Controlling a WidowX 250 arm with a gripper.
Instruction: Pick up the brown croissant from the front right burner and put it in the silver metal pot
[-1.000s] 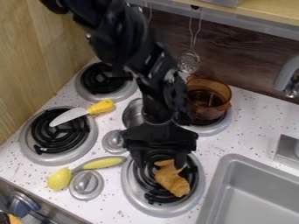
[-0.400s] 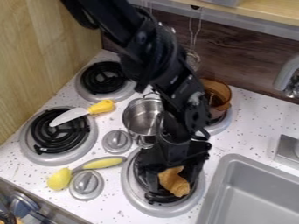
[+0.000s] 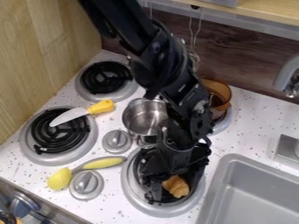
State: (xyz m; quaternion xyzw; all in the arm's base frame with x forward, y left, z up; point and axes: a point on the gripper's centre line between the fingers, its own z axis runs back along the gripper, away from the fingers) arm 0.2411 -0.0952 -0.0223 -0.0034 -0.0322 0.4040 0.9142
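Low over the front right burner (image 3: 133, 197), my gripper (image 3: 174, 191) points down with its two fingers apart. Between them lies a golden-brown croissant-like piece (image 3: 176, 187), its upper part hidden behind the gripper; whether the fingers touch it I cannot tell. A small metal pot (image 3: 143, 117) stands just behind and left of the gripper. Farther back, partly behind the arm, is a brown transparent pot (image 3: 217, 92) on the back right burner.
A knife with a yellow handle (image 3: 102, 106) lies across the front left burner (image 3: 29, 144). A yellow-green utensil (image 3: 102, 163) rests by the silver knobs (image 3: 86, 184). The grey sink (image 3: 234, 162) is at the right, below a faucet (image 3: 286, 76).
The gripper has shifted a little and turned, still low over the burner, and the arm has swung right. More of the metal pot now shows.
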